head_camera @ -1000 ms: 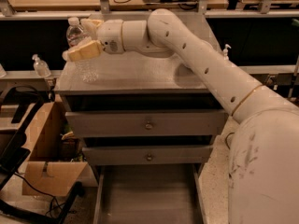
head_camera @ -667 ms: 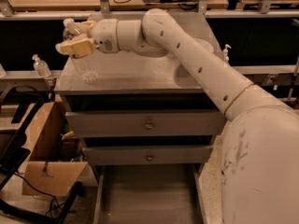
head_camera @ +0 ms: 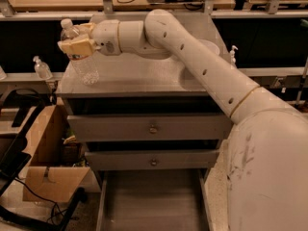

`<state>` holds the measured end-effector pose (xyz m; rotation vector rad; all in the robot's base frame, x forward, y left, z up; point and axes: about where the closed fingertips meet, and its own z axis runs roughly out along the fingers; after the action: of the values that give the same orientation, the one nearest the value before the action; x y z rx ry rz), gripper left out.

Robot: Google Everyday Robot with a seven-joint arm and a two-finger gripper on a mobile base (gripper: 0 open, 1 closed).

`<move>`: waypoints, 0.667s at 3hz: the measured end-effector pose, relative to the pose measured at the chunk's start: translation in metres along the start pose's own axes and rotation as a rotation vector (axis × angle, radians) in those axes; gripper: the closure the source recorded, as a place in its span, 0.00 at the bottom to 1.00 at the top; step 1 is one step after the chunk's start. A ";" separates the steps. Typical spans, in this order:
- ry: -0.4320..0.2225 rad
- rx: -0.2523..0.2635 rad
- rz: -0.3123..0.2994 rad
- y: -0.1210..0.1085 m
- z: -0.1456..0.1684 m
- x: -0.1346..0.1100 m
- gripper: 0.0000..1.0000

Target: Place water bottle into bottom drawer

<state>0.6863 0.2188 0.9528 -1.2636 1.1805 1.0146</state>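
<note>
At the grey cabinet top's (head_camera: 144,78) left edge, the gripper (head_camera: 79,46) is clamped round the clear, ribbed, white-capped bottle (head_camera: 87,71); the drawer (head_camera: 154,201) lies open below.

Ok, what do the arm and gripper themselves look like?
The arm is smooth cream-white, thick rounded tube segments with small dark dots along it and a thin gold ring near the bulky scuffed shoulder. The gripper, by the water bottle at the cabinet top's left, has tan fingers.

Your arm (head_camera: 202,66) stretches from the base at lower right toward the view's upper left. There your gripper (head_camera: 75,38) sits, fingers (head_camera: 80,47) clamped on the water bottle (head_camera: 89,71).
</note>
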 end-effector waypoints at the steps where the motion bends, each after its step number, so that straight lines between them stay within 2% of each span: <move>1: -0.001 -0.004 0.000 0.001 0.002 0.000 1.00; 2: 0.013 0.000 -0.026 0.004 -0.002 -0.021 1.00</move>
<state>0.6792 0.2190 0.9733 -1.2841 1.1707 0.9888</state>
